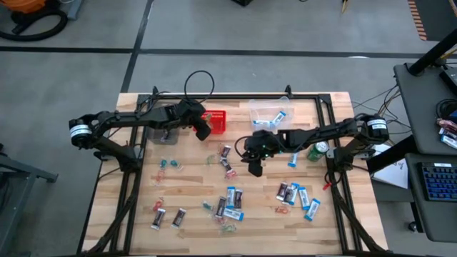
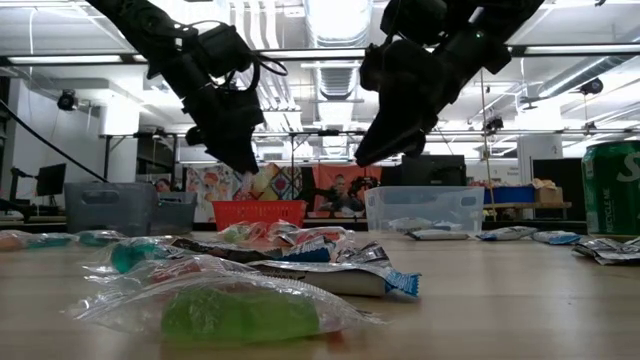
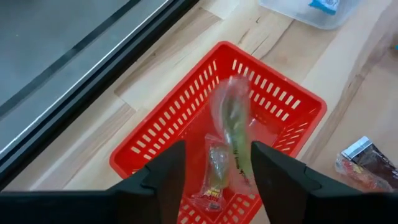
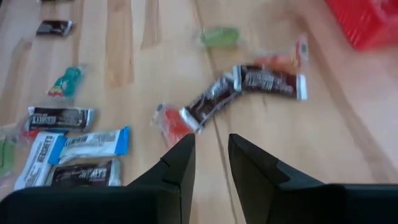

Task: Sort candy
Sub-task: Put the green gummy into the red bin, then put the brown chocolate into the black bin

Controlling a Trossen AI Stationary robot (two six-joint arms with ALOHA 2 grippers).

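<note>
left tool (image 3: 214, 171), fingers apart, hangs over a red mesh plastic basket (image 3: 155, 149) holding clear-wrapped green candy (image 3: 231, 121); right tool (image 4: 211, 155), fingers slightly apart and empty, above bare table near brown packets reading "hershey's" (image 4: 46, 152).

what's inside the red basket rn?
Red basket holds one clear-wrapped greenish candy on its floor; a second wrapped piece is blurred above it, between the left gripper fingers. The fingers cover the near corners.

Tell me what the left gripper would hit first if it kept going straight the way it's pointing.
Probably the green candy dropping between the left gripper's open fingers, then the wrapped piece lying in the red basket below.
</note>
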